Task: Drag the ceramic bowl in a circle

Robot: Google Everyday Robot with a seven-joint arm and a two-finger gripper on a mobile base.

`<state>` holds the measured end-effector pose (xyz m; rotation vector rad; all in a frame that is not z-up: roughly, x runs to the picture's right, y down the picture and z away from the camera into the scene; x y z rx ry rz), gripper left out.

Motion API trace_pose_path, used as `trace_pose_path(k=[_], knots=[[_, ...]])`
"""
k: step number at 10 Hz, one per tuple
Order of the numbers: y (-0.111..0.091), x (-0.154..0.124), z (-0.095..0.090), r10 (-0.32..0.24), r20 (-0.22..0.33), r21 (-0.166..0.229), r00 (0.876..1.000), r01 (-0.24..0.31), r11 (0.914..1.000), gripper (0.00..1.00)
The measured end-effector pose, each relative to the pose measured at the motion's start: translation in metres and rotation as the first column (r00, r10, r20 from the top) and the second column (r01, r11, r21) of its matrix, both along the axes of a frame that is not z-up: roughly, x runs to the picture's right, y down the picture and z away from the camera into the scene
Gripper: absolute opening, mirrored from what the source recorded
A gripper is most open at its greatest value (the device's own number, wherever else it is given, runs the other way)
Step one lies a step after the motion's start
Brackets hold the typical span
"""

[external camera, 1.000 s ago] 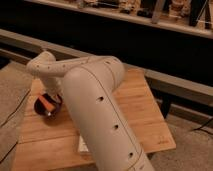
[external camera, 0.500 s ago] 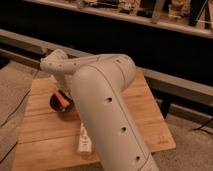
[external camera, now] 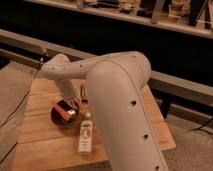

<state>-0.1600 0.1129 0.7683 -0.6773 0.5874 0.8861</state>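
Note:
The ceramic bowl [external camera: 61, 115] is small, dark and glossy, with an orange-red piece [external camera: 63, 107] inside. It is held up over the left half of the wooden table [external camera: 45, 145]. My gripper [external camera: 74, 108] reaches down from the pale arm [external camera: 62, 75] to the bowl's right rim, and the arm's last link hides most of it. My gripper holds the rim.
A pale bottle [external camera: 85, 133] stands on the table just right of the bowl, toward the front edge. A small dark object [external camera: 84, 93] stands behind the gripper. The big arm link [external camera: 125, 115] covers the table's right half. A dark rail [external camera: 30, 42] runs behind.
The bowl has been carried through the air right and then toward the table's front, with the gripper moving along at its rim. The arm has swung right, and the bottle now shows fully.

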Motion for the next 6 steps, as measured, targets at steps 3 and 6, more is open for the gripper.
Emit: trace_pose_path(k=[3, 6], knots=[[0.027, -0.025, -0.022, -0.027, 0.076, -0.052, 0.997, 0.031, 0.9981, 0.0], [0.04, -0.053, -0.021, -0.021, 0.123, -0.068, 0.992, 0.029, 0.9973, 0.0]])
